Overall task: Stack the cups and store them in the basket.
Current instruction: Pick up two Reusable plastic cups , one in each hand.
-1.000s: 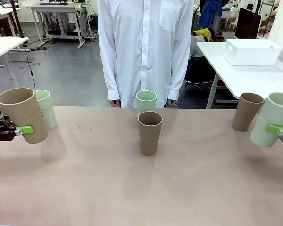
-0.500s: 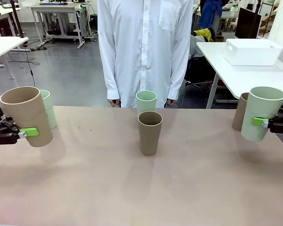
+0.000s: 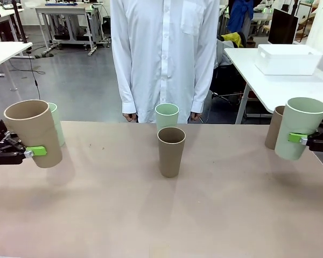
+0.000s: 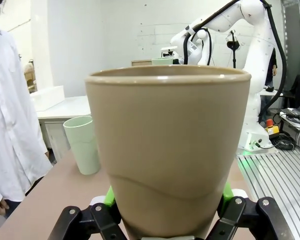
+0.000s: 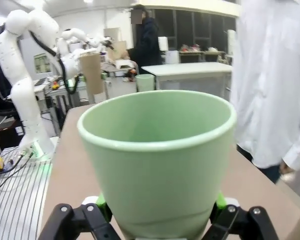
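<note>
**Status: early stage, no stacking completed.**

1. Cups. All six cups are separate; none is nested in another.
   - The held tan cup (image 3: 32,131) is lifted over the left edge of the bench (image 3: 151,215) and tilted, mouth up. The left gripper (image 3: 27,151) is clamped on its lower body, with green pads on both sides in the left wrist view.
   - The held mint cup (image 3: 299,128) is raised at the right edge, leaning slightly. The right gripper (image 3: 304,138) is clamped on its lower half.
   - The centre tan cup (image 3: 171,151) stands upright mid-bench.
   - The far mint cup (image 3: 167,115) stands upright just behind it at the far edge, in front of the person (image 3: 164,54).
   - The left mint cup (image 3: 58,129) stands behind the held tan cup.
   - The right tan cup (image 3: 273,129) stands beside the held mint cup.
2. Basket. The basket (image 3: 288,59) sits on a side table (image 3: 274,86) beyond the far right corner, well apart from every cup. Its contents cannot be seen.
3. Remaining work, as judged: nest each held cup into a standing cup, collect the others into stacks, and move the stacks to the basket.
</note>
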